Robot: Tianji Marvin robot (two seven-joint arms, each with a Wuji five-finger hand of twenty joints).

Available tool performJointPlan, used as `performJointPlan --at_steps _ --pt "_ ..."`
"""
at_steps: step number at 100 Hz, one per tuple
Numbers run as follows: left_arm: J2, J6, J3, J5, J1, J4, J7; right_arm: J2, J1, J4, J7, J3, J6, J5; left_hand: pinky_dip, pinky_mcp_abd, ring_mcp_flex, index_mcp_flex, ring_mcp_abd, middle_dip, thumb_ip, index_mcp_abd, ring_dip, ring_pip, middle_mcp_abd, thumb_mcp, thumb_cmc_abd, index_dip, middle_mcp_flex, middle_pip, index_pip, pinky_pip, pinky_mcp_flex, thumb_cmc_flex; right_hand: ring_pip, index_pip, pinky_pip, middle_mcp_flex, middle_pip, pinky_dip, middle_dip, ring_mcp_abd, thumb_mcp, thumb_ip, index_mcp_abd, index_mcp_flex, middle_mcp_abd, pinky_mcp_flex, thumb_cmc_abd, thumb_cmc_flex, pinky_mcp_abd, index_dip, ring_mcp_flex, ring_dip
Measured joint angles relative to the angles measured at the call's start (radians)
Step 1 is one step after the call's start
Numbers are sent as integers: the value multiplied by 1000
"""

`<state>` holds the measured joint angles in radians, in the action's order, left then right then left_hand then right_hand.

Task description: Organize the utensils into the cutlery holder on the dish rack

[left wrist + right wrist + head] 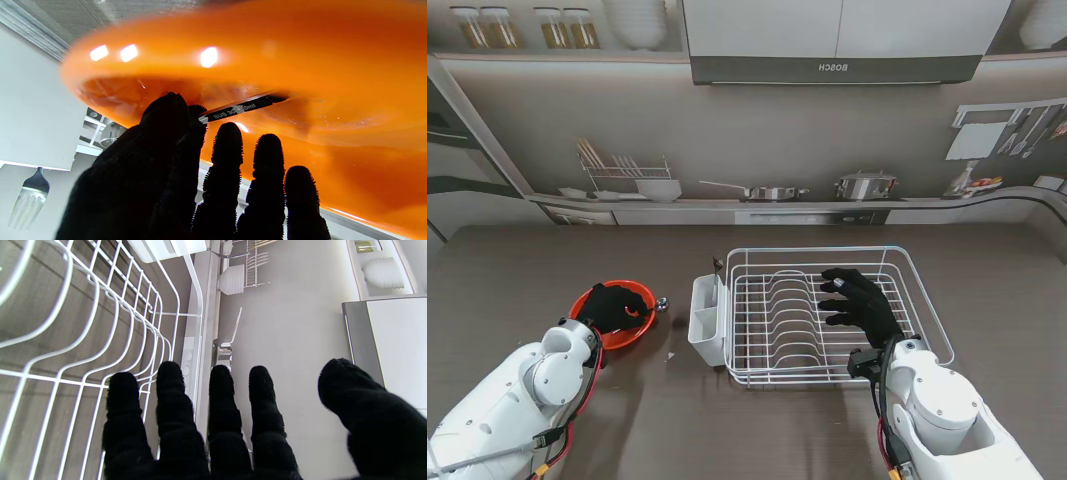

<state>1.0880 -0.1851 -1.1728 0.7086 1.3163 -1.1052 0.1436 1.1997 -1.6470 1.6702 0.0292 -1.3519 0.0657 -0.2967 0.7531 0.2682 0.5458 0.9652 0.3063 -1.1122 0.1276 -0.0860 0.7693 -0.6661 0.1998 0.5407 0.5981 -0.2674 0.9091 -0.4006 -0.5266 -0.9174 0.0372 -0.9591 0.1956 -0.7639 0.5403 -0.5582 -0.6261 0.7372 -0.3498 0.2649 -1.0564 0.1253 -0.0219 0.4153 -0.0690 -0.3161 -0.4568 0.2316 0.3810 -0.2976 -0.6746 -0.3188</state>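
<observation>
A steel utensil handle (245, 107) lies in the orange bowl (645, 325) at the lower left of the stand's frame, its long axis running across the bowl. The left hand (610, 305) pinches its near end between thumb and forefinger. The cutlery holder (708, 318) stands just right of the bowl, clipped to the dish rack (927, 310). The right hand (859, 302) hovers over the rack, fingers spread, holding nothing, on the counter (517, 280).

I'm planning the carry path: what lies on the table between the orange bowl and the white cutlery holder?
In the stand view, only a small round metal utensil end lies beside the orange bowl; the table up to the cutlery holder looks otherwise bare.
</observation>
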Motion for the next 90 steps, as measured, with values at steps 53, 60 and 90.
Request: performJointPlan --at_steps 53,60,90 --pt "10 0 15 -18 -20 35 31 0 -1 2 1 -1 3 1 0 0 25 23 7 -109 12 24 21 -46 -2 -25 11 0 58 -7 -142 -35 9 -2 0 0 0 0 0 0 0 0 0 0 0 0 0 0 0 0 0 0 0 0" --pt "11 -1 15 -19 -22 38 38 0 -1 2 1 -1 3 1 0 0 27 23 7 -118 13 21 22 -56 -2 -30 11 -14 76 -11 -158 -36 9 -8 0 0 0 0 0 0 0 0 0 0 0 0 0 0 0 0 0 0 0 0" --pt "17 -9 13 -27 -25 51 53 0 -1 2 1 0 3 1 0 0 53 49 8 -133 13 -21 22 -68 -14 -36 -12 -65 103 1 -196 -59 36 -20 0 0 0 0 0 0 0 0 0 0 6 0 0 0 0 0 0 0 0 0"
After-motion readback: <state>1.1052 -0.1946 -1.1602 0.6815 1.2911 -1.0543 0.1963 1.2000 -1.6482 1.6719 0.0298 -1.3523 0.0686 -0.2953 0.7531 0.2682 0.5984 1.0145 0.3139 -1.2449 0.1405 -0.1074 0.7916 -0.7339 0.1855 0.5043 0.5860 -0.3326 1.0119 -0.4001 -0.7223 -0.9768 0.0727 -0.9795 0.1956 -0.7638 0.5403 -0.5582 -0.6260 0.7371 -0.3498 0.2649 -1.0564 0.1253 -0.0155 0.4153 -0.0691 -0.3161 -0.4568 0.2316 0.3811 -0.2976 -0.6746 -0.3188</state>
